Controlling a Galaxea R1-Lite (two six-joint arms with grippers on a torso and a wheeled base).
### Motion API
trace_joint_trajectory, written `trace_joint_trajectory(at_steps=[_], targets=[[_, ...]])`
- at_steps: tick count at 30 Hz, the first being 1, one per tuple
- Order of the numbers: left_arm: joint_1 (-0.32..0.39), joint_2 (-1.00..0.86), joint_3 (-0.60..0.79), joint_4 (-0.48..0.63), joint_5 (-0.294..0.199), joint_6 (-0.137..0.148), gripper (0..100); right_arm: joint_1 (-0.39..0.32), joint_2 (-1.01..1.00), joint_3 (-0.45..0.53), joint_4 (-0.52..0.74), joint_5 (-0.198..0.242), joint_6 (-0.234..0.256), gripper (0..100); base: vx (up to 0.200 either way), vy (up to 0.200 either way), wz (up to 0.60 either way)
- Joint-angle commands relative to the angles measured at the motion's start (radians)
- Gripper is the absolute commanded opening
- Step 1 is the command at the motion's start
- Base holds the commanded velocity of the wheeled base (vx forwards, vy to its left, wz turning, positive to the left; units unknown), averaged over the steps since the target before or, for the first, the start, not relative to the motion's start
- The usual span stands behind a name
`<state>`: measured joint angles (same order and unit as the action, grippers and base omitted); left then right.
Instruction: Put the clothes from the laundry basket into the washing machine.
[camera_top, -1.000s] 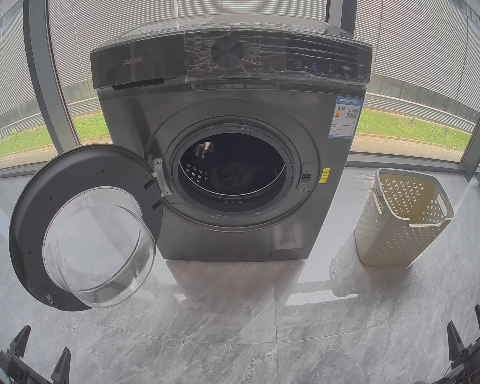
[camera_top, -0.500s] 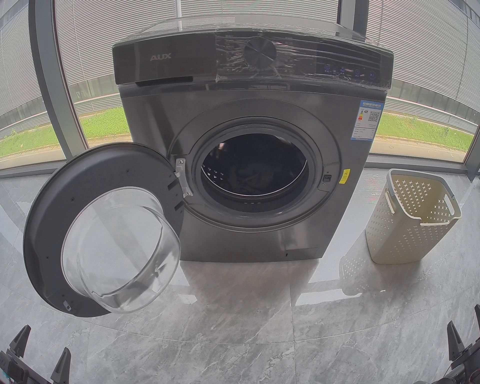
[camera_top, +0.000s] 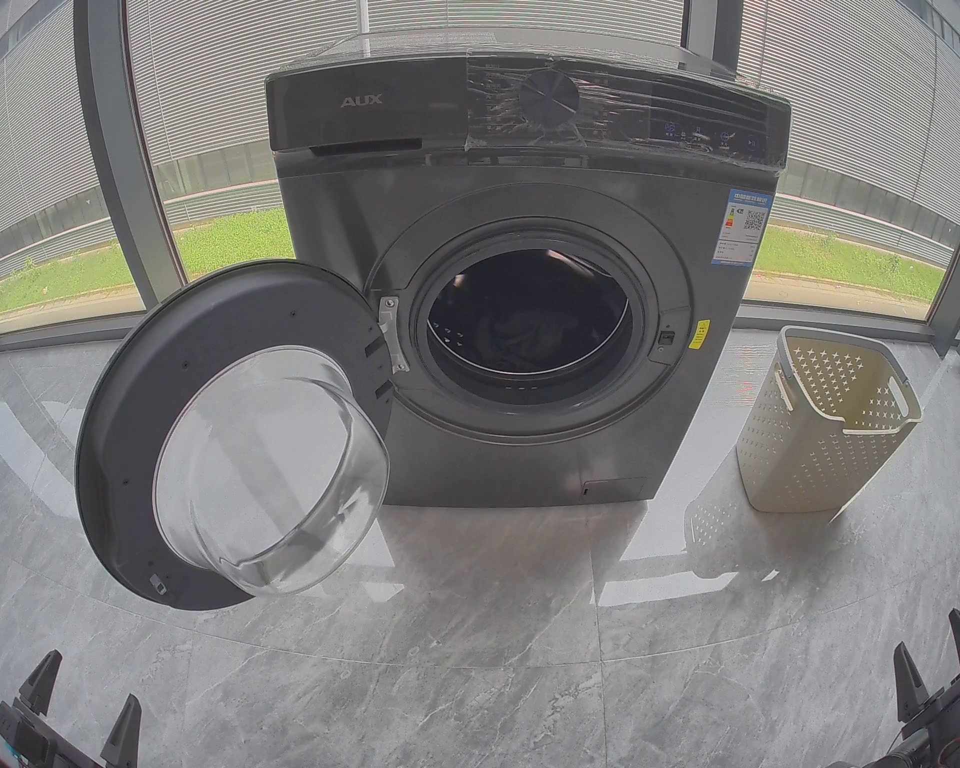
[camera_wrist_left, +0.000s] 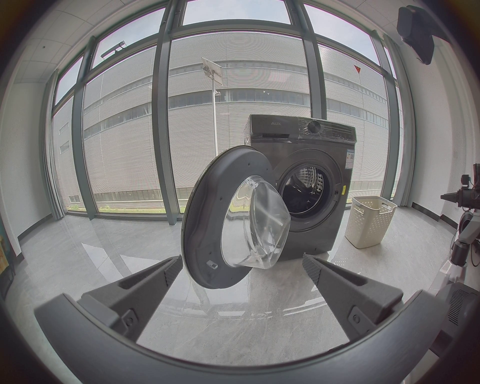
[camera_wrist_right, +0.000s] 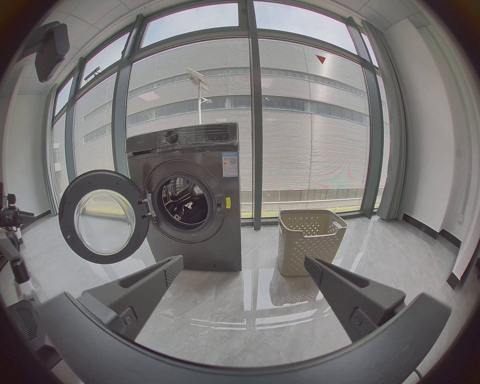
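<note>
Left gripper (camera_wrist_left: 241, 260) and right gripper (camera_wrist_right: 243, 260) spread wide, holding nothing.
Open floor (camera_top: 500, 630) reaches the washing machine (camera_top: 480, 180) at 12 o'clock, door (camera_top: 130, 440) swung out at 10, laundry basket (camera_top: 790, 460) at 2; head view finds dark clothes (camera_top: 530, 340) in the drum.

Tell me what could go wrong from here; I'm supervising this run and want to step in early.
1. The open door juts out over the floor on the robot's left; the left gripper, jaws open, could clip it on approach.
2. The laundry basket looks empty as far as its inside shows, so a reach there may grasp nothing.
</note>
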<state>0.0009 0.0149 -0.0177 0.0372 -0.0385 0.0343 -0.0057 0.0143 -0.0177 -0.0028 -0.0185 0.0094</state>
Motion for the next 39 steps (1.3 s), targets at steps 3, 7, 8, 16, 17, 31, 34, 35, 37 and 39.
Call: trace_joint_trajectory(at_steps=[3,7,8,16,17,31,34,35,37,39], targets=[[-0.001,-0.015,0.016,0.000,0.000,0.001,100,0.000,-0.011,0.018,0.000,0.000,0.000,100,0.000,0.067,0.00],[-0.001,-0.015,0.016,0.000,0.000,-0.001,100,0.000,-0.011,0.018,0.000,0.000,0.000,100,0.000,0.200,0.00],[-0.001,-0.015,0.016,0.000,0.000,-0.001,100,0.001,-0.011,0.018,0.000,0.000,0.000,100,0.000,0.200,0.00],[-0.001,-0.015,0.016,0.000,0.000,-0.007,100,0.001,-0.011,0.018,0.000,0.000,-0.002,100,0.000,0.200,0.00],[0.001,-0.015,0.016,0.000,0.000,-0.007,100,0.000,-0.011,0.018,0.000,0.000,-0.002,100,0.000,0.200,0.00],[0.001,-0.015,0.018,0.001,0.002,0.015,100,0.001,-0.011,0.018,0.000,0.000,-0.002,100,0.000,0.129,0.00],[0.001,-0.015,0.018,0.001,0.000,0.010,100,0.001,-0.011,0.018,0.000,0.000,-0.002,100,0.000,0.000,0.00],[0.001,-0.015,0.018,0.001,0.000,0.010,100,0.000,-0.013,0.018,0.000,0.000,-0.002,100,0.000,0.000,0.00],[0.002,-0.015,0.018,0.001,-0.008,0.018,100,0.000,-0.013,0.018,0.000,0.000,-0.002,100,0.000,0.000,0.00],[0.002,-0.015,0.018,0.000,-0.009,0.027,100,0.000,-0.011,0.018,0.000,0.000,-0.002,100,0.000,0.000,0.00]])
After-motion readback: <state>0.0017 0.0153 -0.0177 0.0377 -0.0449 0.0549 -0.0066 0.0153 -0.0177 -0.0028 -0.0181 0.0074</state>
